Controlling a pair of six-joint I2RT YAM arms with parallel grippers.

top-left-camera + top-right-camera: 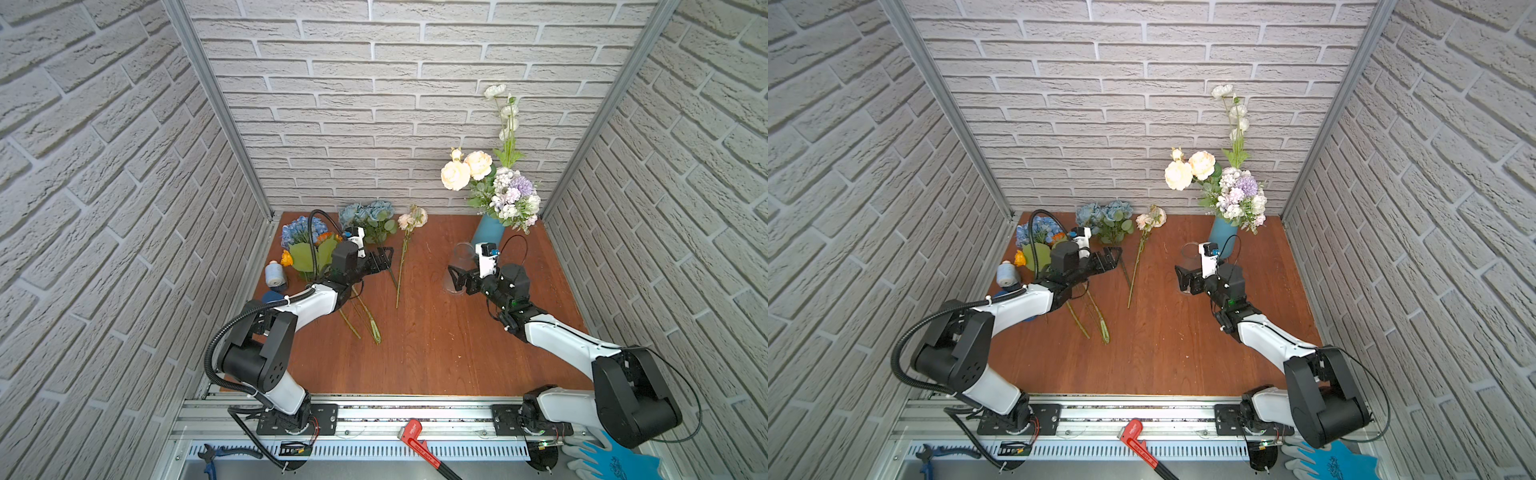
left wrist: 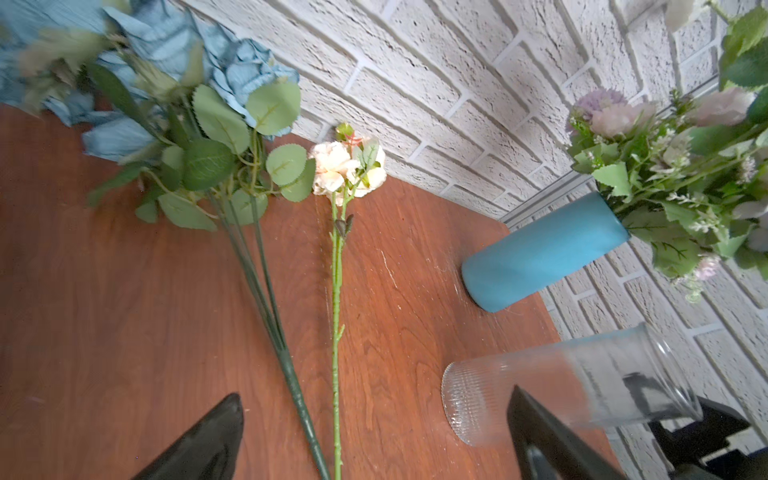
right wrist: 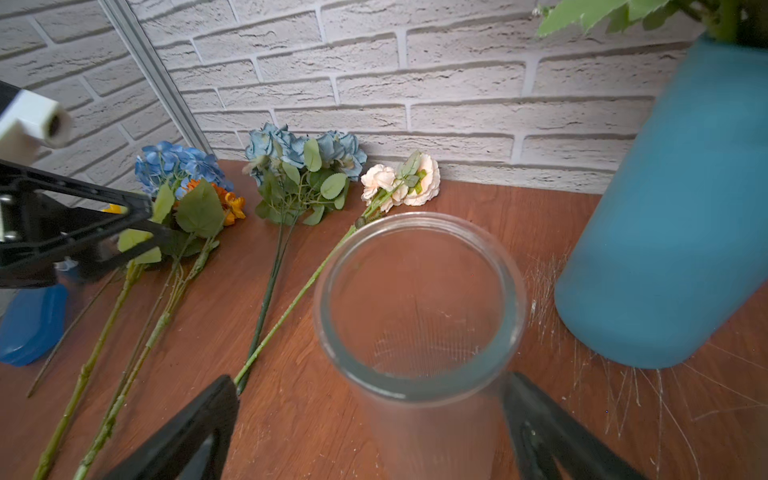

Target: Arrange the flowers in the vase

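I am starting with the flowers [image 1: 1113, 220]. Four lots are lying loose at the far left of the bench [image 1: 436, 345], heads at the far edge: the blue hydrangea [image 1: 301, 229], the orange sunflowers [image 1: 325, 238], the dusty-blue roses [image 1: 365, 212] and, rightmost, a single peach rose [image 1: 412, 218]. At the far right the blue vase [image 1: 489, 232] is already holding cream roses [image 1: 465, 170], lilac clusters [image 1: 515, 193] and tall white buds [image 1: 508, 112]. Just nearer than it, the glass vase [image 3: 419, 307] is standing upright and empty.

I am hovering my left hand [image 1: 385, 259], released and spread wide, over the stems of the dusty-blue roses, with the peach rose's stem just beside. My right hand [image 1: 455, 279] is released too, its jaws standing on either side of the glass vase. I cannot tell whether they are touching the glass.

I am judging this to be the grasp and shifting of the glass vase. The next move is calling for clenching the right hand on the glass vase, shifting it left and nearer, and keeping the left hand open.

I am finding no label on either vase. The red wrench [image 1: 417, 440] and blue glove [image 1: 615, 461] at the near edge are carrying marks too small to read.
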